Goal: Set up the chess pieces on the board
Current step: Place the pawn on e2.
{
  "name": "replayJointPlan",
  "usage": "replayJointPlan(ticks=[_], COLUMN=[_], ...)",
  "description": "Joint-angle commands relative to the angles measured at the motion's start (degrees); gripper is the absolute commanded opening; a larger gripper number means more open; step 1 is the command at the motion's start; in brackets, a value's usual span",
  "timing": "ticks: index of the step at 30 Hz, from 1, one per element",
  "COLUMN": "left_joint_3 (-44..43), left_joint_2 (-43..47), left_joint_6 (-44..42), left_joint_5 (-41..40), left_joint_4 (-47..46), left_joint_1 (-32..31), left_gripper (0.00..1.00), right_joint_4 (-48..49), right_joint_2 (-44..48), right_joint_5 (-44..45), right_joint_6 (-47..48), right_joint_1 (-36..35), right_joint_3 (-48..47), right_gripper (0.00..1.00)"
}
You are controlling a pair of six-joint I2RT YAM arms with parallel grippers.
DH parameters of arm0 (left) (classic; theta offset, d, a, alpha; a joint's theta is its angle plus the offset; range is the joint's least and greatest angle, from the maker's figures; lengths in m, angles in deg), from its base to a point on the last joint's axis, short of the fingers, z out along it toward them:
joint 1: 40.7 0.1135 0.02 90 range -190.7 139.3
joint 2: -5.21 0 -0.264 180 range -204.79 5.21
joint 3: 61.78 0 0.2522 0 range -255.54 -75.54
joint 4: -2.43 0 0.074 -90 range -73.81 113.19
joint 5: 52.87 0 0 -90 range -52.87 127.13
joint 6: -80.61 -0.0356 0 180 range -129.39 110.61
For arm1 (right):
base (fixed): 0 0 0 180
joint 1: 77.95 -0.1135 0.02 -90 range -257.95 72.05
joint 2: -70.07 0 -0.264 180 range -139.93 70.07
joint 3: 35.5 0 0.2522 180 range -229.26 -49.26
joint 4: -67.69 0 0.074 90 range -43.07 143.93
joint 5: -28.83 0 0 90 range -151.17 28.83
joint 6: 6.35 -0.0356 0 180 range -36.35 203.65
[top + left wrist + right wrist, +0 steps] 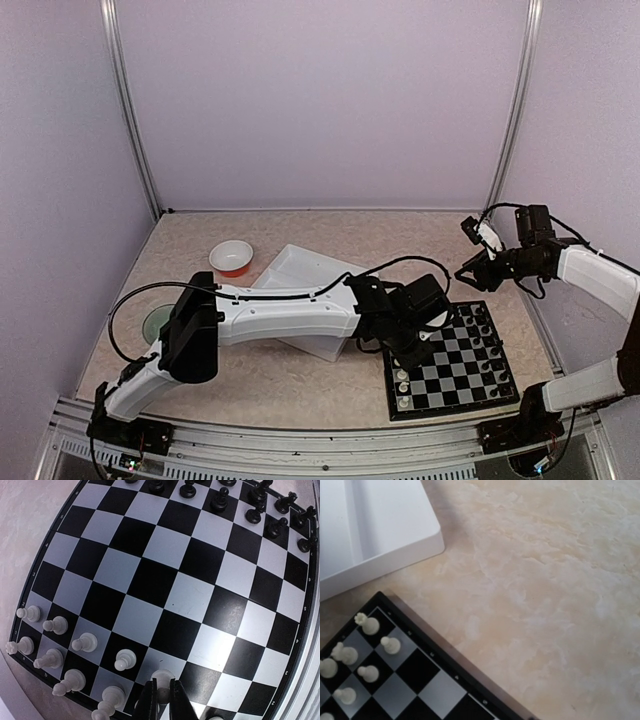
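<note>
The board [165, 545] fills the left wrist view. Black chess pieces [220, 500] stand along its far edge and white ones [55, 625] in two rows at the near left. My left gripper [162, 689] is shut on the head of a white pawn [164, 676], which stands upright on a light square in the pawn row. From above, this gripper [410, 355] hangs over the left part of the board [455, 365]. My right gripper [468, 252] hovers above the table beyond the board's far edge, fingers spread with nothing between them. Its own view shows no fingers.
A white divided tray [300, 275] lies left of the board, partly under the left arm; its corner [370, 525] shows in the right wrist view. A red bowl [232, 258] sits behind it. A round greenish lid [158, 322] lies at far left. Enclosure walls stand on three sides.
</note>
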Motion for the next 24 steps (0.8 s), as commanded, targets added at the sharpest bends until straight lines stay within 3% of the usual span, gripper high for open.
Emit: replayJointPlan(ticks=[1,24], left_joint_3=[-2.4,-3.5], left_joint_2=[-2.0,-3.5], left_joint_6=[-0.9,-1.8], left_joint_5=[-1.5,-1.0], left_joint_4=[1.6,2.1], left_joint_1=[-0.2,0.0], left_gripper=[0.07,0.13], right_joint_4=[0.1,-0.2], right_joint_2=[0.3,-1.0], right_joint_5=[-1.2,-1.7], right_joint_6=[0.5,0.8], right_joint_1=[0.6,0.6], right_joint_3=[0.6,0.3], right_gripper=[0.4,0.4])
